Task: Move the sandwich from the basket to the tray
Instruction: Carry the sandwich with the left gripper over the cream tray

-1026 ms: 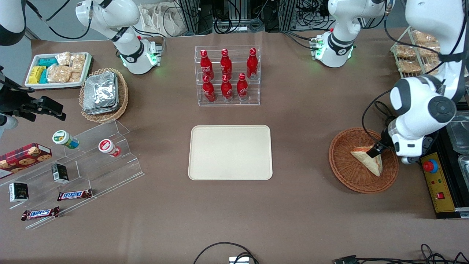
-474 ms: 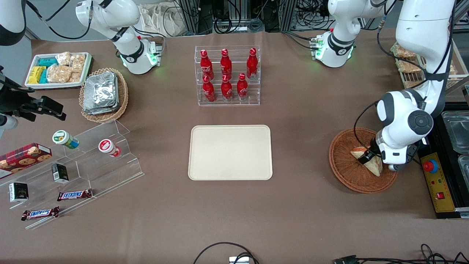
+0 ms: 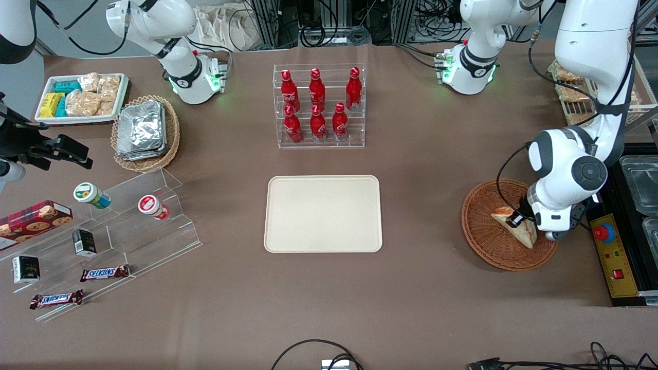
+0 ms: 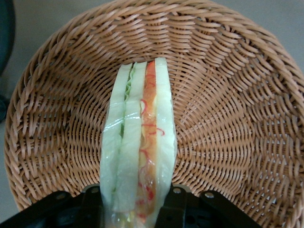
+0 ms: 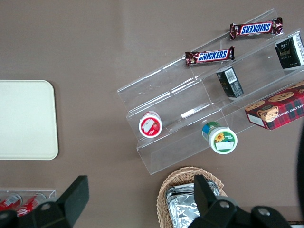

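The sandwich (image 3: 525,234), a pale bread wedge in clear wrap, lies in the reddish-brown wicker basket (image 3: 486,236) toward the working arm's end of the table. My left gripper (image 3: 514,220) is down in the basket. In the left wrist view its black fingers (image 4: 175,205) press on both sides of the sandwich (image 4: 137,152), whose orange-red and green filling edge faces the camera, with the basket weave (image 4: 228,118) around it. The sandwich still rests on the basket. The cream tray (image 3: 324,213) lies flat at the table's middle, with nothing on it, and shows in the right wrist view (image 5: 23,118).
A clear rack of red bottles (image 3: 318,105) stands farther from the front camera than the tray. A yellow control box with a red button (image 3: 609,246) sits beside the basket. A tan basket of foil packs (image 3: 145,132), a white snack tray (image 3: 79,97) and acrylic steps (image 3: 113,231) lie toward the parked arm's end.
My left gripper came straight down into the basket and now sits around the sandwich. In the last half second it hardly moved. The sandwich stays in the basket.
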### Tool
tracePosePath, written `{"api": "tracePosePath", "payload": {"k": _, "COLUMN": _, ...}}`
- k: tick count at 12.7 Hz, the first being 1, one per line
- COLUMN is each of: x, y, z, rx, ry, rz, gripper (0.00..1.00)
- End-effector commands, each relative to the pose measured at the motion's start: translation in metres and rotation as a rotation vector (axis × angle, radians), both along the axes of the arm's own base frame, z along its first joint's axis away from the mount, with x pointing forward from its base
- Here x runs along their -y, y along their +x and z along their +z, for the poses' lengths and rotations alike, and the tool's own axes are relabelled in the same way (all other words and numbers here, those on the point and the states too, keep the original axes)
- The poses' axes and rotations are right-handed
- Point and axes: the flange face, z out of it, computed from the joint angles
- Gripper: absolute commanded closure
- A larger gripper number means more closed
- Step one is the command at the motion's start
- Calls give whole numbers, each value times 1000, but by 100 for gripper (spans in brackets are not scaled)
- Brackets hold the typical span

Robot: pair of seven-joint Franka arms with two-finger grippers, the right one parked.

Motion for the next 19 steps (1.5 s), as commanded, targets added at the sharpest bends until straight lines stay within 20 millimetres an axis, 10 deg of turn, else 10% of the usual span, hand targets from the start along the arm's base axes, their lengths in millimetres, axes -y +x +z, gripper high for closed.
{"api": "tracePosePath", "payload": {"k": 1, "x": 18, "y": 2, "z": 39, "rx": 2, "ry": 18, "rz": -37, "gripper": 100}}
{"api": "tracePosePath", "payload": {"k": 4, "x": 81, "y": 1, "z": 111, "rx": -45, "ry": 110, "rz": -132, "gripper": 100}}
{"api": "tracePosePath", "payload": {"k": 8, "x": 258, "y": -7, "z": 157, "rx": -30, "ry": 192, "rz": -372, "gripper": 100}}
{"api": "tracePosePath", "payload": {"k": 13, "x": 434, "y": -21, "z": 78, "rx": -30, "ry": 168, "rz": -632, "gripper": 100}}
{"api": "tracePosePath", "payload": {"k": 19, "x": 469, "y": -19, "z": 27, "rx": -45, "ry": 68, "rz": -729, "gripper": 100}}
